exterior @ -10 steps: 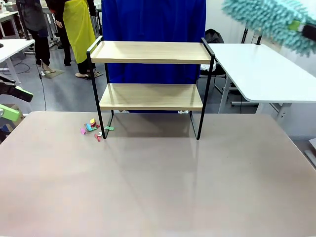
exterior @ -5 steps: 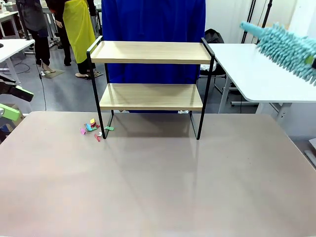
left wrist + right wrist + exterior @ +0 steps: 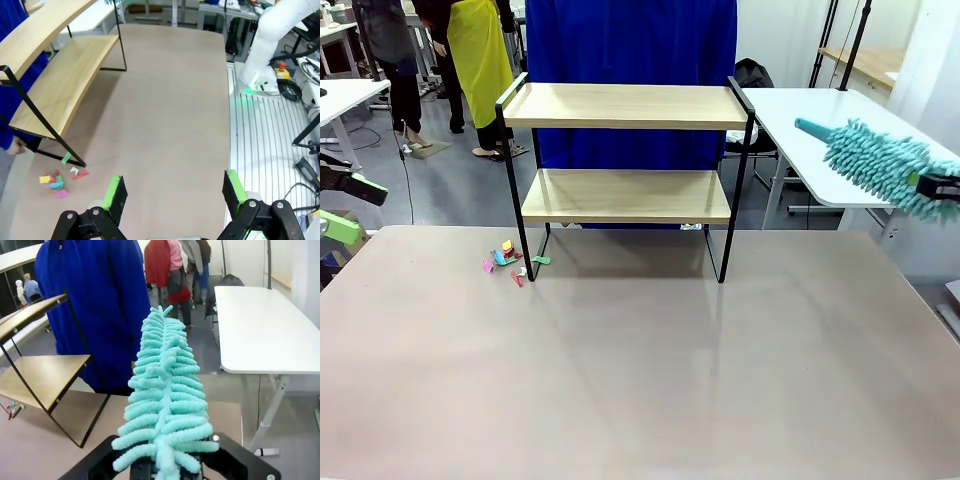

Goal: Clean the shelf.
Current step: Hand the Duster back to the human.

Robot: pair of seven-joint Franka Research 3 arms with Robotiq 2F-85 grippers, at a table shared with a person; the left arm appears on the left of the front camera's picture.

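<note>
The shelf [image 3: 620,150] stands at the table's far middle, both wooden boards bare; it also shows in the left wrist view [image 3: 60,75] and the right wrist view [image 3: 35,370]. A fluffy teal duster [image 3: 880,165] hangs in the air to the right of the shelf, at about lower-board height, its handle pointing left toward it. My right gripper [image 3: 942,187] at the picture's right edge is shut on the duster's fluffy end [image 3: 165,400]. At the left edge my left gripper [image 3: 340,208] is open over the table [image 3: 174,192], holding nothing.
Small coloured scraps [image 3: 508,262] lie on the beige table [image 3: 640,370] by the shelf's front left leg. A person in blue [image 3: 95,300] stands right behind the shelf. A white table [image 3: 860,150] is at the right, beyond the duster.
The duster has come down from the top right corner to about lower-board height, still right of the shelf. The left gripper has not moved.
</note>
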